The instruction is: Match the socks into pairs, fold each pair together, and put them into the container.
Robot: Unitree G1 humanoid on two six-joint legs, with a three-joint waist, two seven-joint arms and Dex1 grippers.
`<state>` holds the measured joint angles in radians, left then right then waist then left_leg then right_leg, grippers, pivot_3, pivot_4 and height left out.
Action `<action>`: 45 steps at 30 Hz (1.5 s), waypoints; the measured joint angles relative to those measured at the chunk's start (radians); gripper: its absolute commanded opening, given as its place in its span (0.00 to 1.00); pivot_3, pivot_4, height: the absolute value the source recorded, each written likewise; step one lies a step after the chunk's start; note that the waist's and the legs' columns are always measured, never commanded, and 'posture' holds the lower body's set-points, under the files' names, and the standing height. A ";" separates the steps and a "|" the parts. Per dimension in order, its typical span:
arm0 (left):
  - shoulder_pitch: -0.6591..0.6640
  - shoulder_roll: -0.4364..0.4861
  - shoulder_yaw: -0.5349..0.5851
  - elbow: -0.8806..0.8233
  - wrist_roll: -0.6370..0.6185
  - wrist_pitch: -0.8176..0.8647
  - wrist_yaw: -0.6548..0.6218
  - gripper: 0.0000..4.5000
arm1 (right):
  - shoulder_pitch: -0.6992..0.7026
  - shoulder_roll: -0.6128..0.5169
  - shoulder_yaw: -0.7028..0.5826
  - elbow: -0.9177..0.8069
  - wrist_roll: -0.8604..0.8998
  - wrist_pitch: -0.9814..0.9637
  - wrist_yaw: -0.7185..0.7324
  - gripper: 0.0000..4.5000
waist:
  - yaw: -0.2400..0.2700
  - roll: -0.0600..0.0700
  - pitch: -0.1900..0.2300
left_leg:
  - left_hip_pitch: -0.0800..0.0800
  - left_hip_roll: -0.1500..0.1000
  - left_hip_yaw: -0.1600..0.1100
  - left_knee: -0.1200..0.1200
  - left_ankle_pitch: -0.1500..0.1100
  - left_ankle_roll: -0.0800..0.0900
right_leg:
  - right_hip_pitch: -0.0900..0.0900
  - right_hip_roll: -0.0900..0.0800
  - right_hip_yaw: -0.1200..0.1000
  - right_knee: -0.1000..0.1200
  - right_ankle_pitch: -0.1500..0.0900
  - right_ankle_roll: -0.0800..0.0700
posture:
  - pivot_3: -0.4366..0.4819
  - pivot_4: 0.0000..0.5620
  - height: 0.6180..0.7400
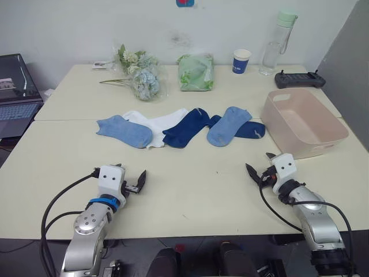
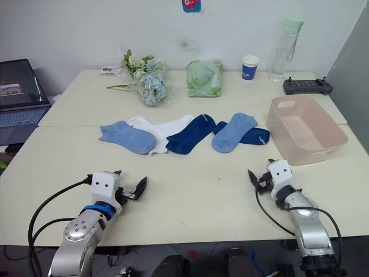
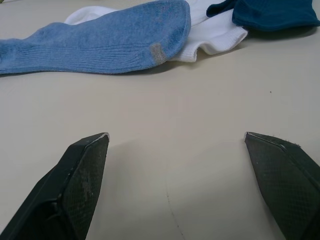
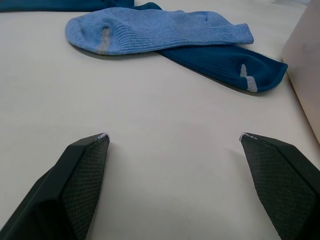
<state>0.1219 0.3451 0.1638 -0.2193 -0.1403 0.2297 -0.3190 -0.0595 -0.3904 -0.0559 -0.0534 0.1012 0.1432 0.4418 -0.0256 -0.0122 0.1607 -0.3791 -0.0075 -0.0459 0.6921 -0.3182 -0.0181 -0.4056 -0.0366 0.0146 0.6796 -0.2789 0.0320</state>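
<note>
Socks [image 1: 179,128] lie in an overlapping row on a cream table [image 1: 190,196], left of an empty pink container [image 1: 304,122]. Near the front edge, the left gripper [image 1: 130,179] and right gripper [image 1: 259,165] both rest spread open, holding nothing.

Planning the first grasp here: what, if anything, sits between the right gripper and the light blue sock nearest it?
Nothing visible. The right gripper is open over bare table, and the light blue sock lies straight ahead. That sock does overlap a navy sock beneath it, beside the pink container.

Office or lab room: pale tables [image 1: 190,196] against white wall, open laptop [image 1: 17,92], handheld controller [image 1: 298,79].
</note>
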 measured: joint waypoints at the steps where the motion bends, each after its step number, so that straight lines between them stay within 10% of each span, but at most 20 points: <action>1: 0.000 0.000 0.000 0.000 -0.001 0.000 0.000 1.00 | 0.001 0.000 0.000 0.000 0.001 0.000 0.003 1.00 | 0.000 0.000 0.000 | 0.000 0.000 0.000 0.000 0.000 0.000 | 0.000 0.000 0.000 0.000 0.000 0.000 | 0.48 0.27 1.00; 32: 0.126 -0.075 0.085 -0.116 -0.124 0.009 0.046 1.00 | -0.448 0.085 0.276 -0.059 0.153 0.212 0.325 1.00 | 0.007 0.000 0.000 | -0.001 -0.001 -0.002 0.000 0.000 0.000 | 0.000 -0.002 -0.001 -0.001 0.000 0.000 | 0.48 0.27 1.00; 45: -0.232 -0.020 0.046 0.047 -0.089 0.034 0.043 1.00 | -0.369 0.016 0.275 -0.070 0.108 0.174 0.316 1.00 | 0.009 -0.001 0.000 | -0.001 -0.001 -0.001 0.001 0.000 0.000 | 0.000 -0.001 -0.002 -0.001 0.000 0.000 | 0.48 0.27 1.00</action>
<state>-0.1105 0.3247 0.2094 -0.1721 -0.2298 0.2637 -0.2757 -0.4286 -0.3743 0.2186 -0.1231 0.2092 0.3172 0.7581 -0.0167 -0.0131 0.1606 -0.3803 -0.0088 -0.0474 0.6929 -0.3180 -0.0185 -0.4060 -0.0374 0.0128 0.6788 -0.2788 0.0319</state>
